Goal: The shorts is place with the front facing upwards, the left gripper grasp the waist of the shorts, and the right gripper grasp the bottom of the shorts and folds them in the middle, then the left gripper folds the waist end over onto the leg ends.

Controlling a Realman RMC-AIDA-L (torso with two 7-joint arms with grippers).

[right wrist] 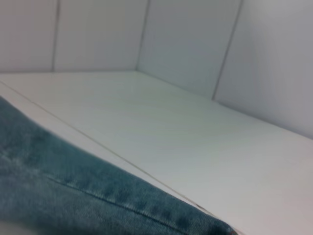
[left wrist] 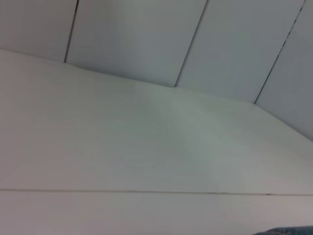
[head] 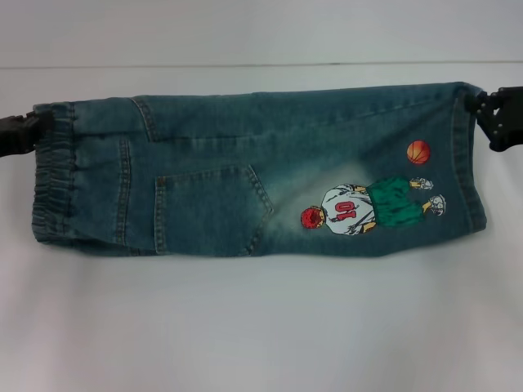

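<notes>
Both tools are gripping the shorts (head: 253, 175) on the white surface (head: 261, 327): left tool (head: 24, 131) clamping the waist (head: 51, 184), right tool (head: 490, 114) clamping the leg ends (head: 467, 163). Lengthwise fold looks done; waist-over-legs fold remains.

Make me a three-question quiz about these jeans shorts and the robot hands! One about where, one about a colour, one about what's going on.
1. Where is the left hand?
A. at the gathered waist
B. on the back pocket
C. on the cartoon

2. What colour is the ball printed on the shorts?
A. green
B. orange
C. white

3. How do the shorts lie?
A. rolled into a tube
B. spread open with both legs side by side
C. folded lengthwise, one leg over the other

Answers: 1 A, the black claw sits at the ruffled band's far corner. 2 B, the basketball is orange. 3 C, only one leg's width shows, with the right hand at the leg ends.
</notes>
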